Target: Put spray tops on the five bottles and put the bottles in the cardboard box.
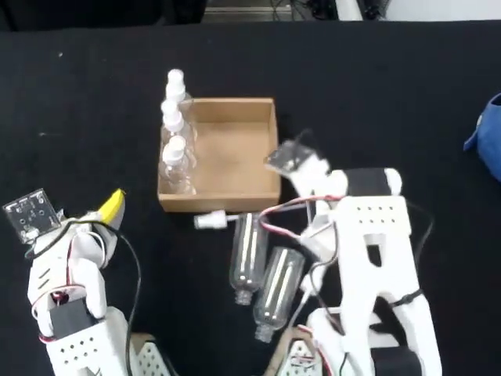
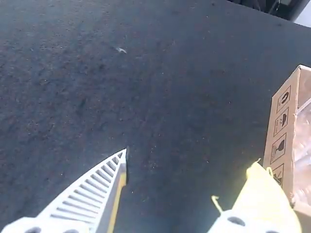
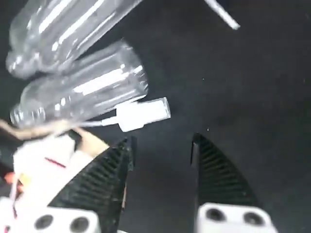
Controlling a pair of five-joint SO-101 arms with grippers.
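Right gripper (image 3: 163, 145), jaws apart, is hovering by a loose spray top (image 3: 143, 114) beside two uncapped bottles (image 1: 249, 251), lower centre of the high view; next, probably pinching it for capping.

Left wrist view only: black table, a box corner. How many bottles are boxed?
Observer: Three capped bottles stand in the cardboard box, lined along one side wall.
Operator: The other two?
Observer: Two uncapped bottles lie side by side on the table in front of the box.
Operator: Right arm?
Observer: The right gripper is open, with a loose spray top lying just beyond its fingertips.
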